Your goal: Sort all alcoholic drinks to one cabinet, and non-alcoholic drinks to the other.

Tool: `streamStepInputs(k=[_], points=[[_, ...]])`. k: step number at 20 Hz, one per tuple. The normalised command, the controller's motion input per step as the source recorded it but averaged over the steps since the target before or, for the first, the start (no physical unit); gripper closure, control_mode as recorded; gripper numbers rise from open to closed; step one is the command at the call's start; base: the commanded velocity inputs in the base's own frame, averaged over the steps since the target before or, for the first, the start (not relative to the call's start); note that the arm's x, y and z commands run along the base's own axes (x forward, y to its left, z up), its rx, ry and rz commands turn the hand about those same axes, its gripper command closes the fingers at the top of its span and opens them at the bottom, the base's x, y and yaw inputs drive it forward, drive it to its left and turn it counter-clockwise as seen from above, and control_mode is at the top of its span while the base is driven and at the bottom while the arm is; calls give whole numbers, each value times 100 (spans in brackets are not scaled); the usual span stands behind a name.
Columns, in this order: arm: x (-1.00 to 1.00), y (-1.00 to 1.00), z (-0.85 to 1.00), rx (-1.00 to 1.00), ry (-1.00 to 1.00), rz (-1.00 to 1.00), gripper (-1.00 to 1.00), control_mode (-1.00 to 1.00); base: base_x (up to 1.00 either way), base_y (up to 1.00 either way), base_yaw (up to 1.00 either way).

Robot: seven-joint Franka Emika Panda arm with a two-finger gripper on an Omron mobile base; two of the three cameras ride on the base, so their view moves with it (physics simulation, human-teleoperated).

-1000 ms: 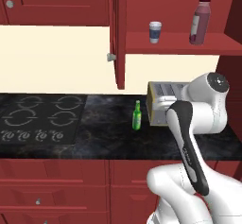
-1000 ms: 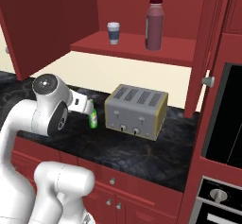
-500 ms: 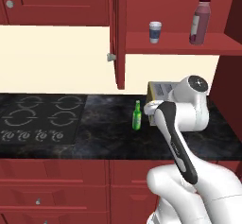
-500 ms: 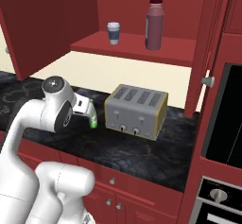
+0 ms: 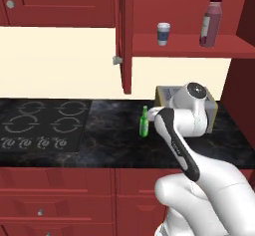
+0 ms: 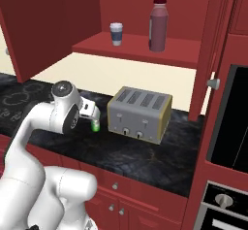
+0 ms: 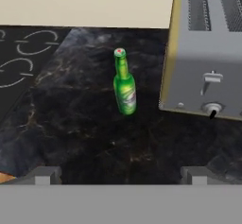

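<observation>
1. My gripper (image 7: 120,173) hangs low over the dark counter (image 7: 94,138), fingers spread wide apart with nothing between them.
2. The bright green bottle (image 7: 124,82) stands upright on the counter ahead of my fingertips, apart from them, cap up and label facing me.
3. Taking the toaster (image 7: 208,53) as the mark: the green bottle is just beside its left end, on the side toward the cooktop (image 5: 42,125), not touching it.
4. My hand is near that same end of the toaster, on the near side of the bottle (image 5: 144,122).
5. Above the toaster, the open cabinet's shelf (image 6: 135,47) carries the dark red juice bottle (image 6: 158,24) and the white lidded cup (image 6: 116,33), both upright and well apart from each other.
6. The cup is farther toward the cooktop side than the juice bottle, which stands roughly over the toaster.
</observation>
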Motion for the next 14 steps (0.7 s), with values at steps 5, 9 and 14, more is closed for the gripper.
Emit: streamStepInputs(k=[5,9,14], points=[[40,11,-21,0,1,0,-100,-100,0,0,0],[31,7,-9,0,2,-1,-100,-100,0,0,0],[29,4,-5,0,5,-3,-100,-100,0,0,0]])
